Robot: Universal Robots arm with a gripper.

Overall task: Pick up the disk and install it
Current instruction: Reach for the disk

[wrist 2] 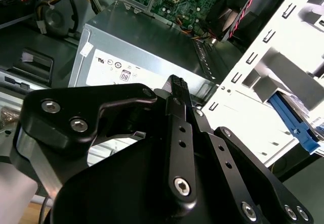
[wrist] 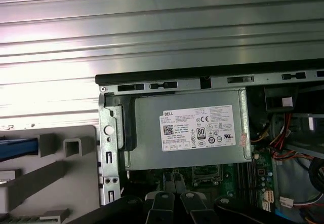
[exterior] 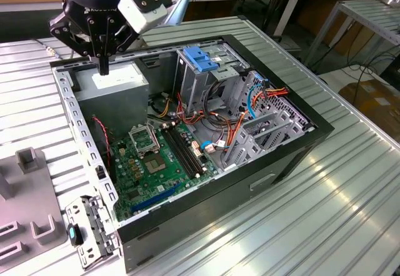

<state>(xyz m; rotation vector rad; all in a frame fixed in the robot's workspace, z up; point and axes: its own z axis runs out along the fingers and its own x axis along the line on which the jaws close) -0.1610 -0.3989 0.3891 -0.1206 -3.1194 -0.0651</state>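
Observation:
A strip of bright blue rail, the edge of the disk [wrist: 17, 148], lies on the grey fixture outside the computer case; it is also in the second wrist view as the disk [wrist 2: 296, 125], most of it cut off. My gripper [exterior: 103, 69] hangs above the silver power supply [exterior: 119, 82] in the far corner of the open case, on the exterior view's left. Its black fingers [wrist 2: 177, 89] are pressed together, shut with nothing between them. The gripper is apart from the disk, with the perforated case wall [wrist: 109, 158] between them.
The open case [exterior: 269, 163] lies on a ribbed metal table [exterior: 325, 226]. Inside are a green motherboard [exterior: 150, 157], orange and red cables [exterior: 234, 132], and a tall metal cage with a light-blue latch [exterior: 200, 57]. Raised blocks of the grey fixture [exterior: 28, 160] stand outside the case.

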